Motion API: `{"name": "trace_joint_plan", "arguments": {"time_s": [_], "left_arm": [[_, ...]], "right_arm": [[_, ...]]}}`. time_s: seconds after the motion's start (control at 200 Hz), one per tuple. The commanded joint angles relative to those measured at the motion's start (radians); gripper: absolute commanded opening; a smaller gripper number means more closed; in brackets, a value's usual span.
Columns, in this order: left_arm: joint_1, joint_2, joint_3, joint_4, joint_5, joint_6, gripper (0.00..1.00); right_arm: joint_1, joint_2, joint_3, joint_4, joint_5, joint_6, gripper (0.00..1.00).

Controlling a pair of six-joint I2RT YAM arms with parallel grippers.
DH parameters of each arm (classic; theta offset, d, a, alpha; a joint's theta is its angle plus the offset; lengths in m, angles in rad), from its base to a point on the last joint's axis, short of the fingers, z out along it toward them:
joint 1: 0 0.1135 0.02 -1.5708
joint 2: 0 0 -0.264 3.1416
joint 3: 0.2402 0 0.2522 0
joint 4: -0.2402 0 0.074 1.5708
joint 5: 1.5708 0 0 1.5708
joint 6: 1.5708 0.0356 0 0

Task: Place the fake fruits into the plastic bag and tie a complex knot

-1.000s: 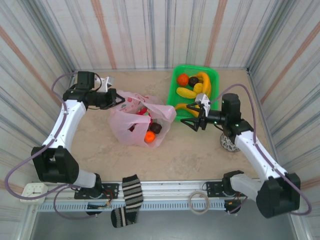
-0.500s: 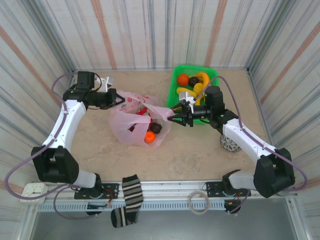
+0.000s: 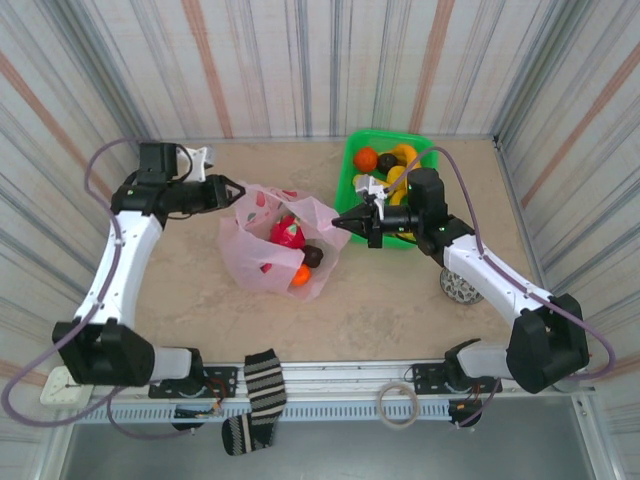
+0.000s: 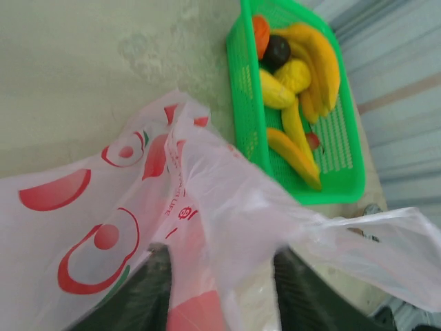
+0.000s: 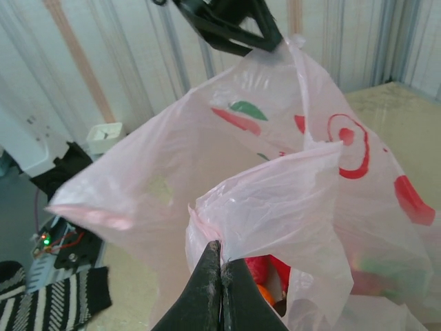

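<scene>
While both arms reach in over the table (image 3: 400, 310), I log the plastic bag (image 3: 245, 255) lying mid-table, just left of the green basket (image 3: 385, 134), with its mouth stretched between the two grippers.

Top camera: the left gripper (image 3: 236, 190) is at the bag's far-left rim and the right gripper (image 3: 338, 223) at its right rim. Three fake fruits (image 3: 288, 233), red, dark and orange, lie inside the bag. The remainder, bananas included, sit in the basket. I cannot judge grip from this height.

Right wrist camera: the right gripper's fingers (image 5: 207, 289) are pressed together with a fold of pink film pinched between the tips. The left gripper appears at the top of that view, its black tips opening at the opposite rim, releasing the film.

Left wrist camera: red printed marks on the film read clearly, as do the basket's bananas, orange and dark fruit. Film drapes over this gripper's own tips, so that view alone does not confirm the release.

Change since one second ago: the right gripper stood at the basket's near edge, clear of the bag, and now holds the rim. The left gripper has begun to open. The mouth is wider and the red fruit more exposed.
</scene>
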Motion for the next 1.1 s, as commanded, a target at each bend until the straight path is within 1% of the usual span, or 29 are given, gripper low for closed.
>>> {"name": "trace_joint_plan", "arguments": {"time_s": [0.0, 0.095, 0.15, 0.21, 0.215, 0.235, 0.351, 0.466, 0.586, 0.691, 0.776, 0.857, 0.932, 1.007, 1.097], "left_arm": [[0.013, -0.101, 0.028, 0.030, -0.069, 0.058, 0.53], [0.012, -0.148, 0.036, 0.038, -0.028, 0.106, 0.56], [-0.015, -0.179, 0.033, 0.042, -0.006, 0.142, 0.56], [-0.094, -0.219, 0.025, 0.041, -0.025, 0.219, 0.57], [-0.115, -0.223, 0.025, 0.041, -0.027, 0.226, 0.57], [-0.153, -0.241, 0.017, 0.042, -0.044, 0.252, 0.59], [-0.384, -0.318, -0.034, 0.037, -0.187, 0.397, 0.64], [-0.575, -0.362, -0.067, -0.006, -0.335, 0.494, 0.70], [-0.762, -0.361, -0.081, -0.070, -0.513, 0.535, 0.73], [-0.949, -0.350, -0.127, -0.079, -0.731, 0.549, 0.74], [-1.067, -0.332, -0.173, -0.064, -0.879, 0.551, 0.76], [-1.135, -0.296, -0.196, -0.063, -1.023, 0.549, 0.77], [-1.159, -0.260, -0.219, -0.043, -1.134, 0.566, 0.78], [-1.159, -0.234, -0.237, 0.005, -1.185, 0.606, 0.79], [-1.160, -0.216, -0.260, 0.077, -1.188, 0.654, 0.78]], "right_arm": [[0.009, -0.024, 0.024, 0.029, 0.051, 0.047, 0.00], [0.010, -0.024, 0.025, 0.029, 0.079, 0.054, 0.00], [0.009, -0.025, 0.025, 0.030, 0.101, 0.051, 0.00], [0.008, -0.026, 0.023, 0.029, 0.111, 0.051, 0.00], [0.007, -0.026, 0.022, 0.030, 0.112, 0.052, 0.00], [0.006, -0.026, 0.023, 0.030, 0.117, 0.052, 0.00], [-0.002, -0.029, 0.021, 0.024, 0.135, 0.054, 0.00], [-0.007, -0.033, 0.016, 0.017, 0.136, 0.053, 0.00], [-0.009, -0.031, 0.018, 0.006, 0.128, 0.050, 0.00], [-0.009, -0.032, 0.020, 0.000, 0.127, 0.046, 0.00], [-0.009, -0.030, 0.019, -0.002, 0.131, 0.046, 0.00], [-0.008, -0.028, 0.019, -0.002, 0.129, 0.045, 0.00], [-0.008, -0.028, 0.016, -0.002, 0.126, 0.046, 0.00], [-0.007, -0.026, 0.015, -0.008, 0.127, 0.041, 0.00], [-0.008, -0.028, 0.014, -0.014, 0.128, 0.038, 0.00]]}}
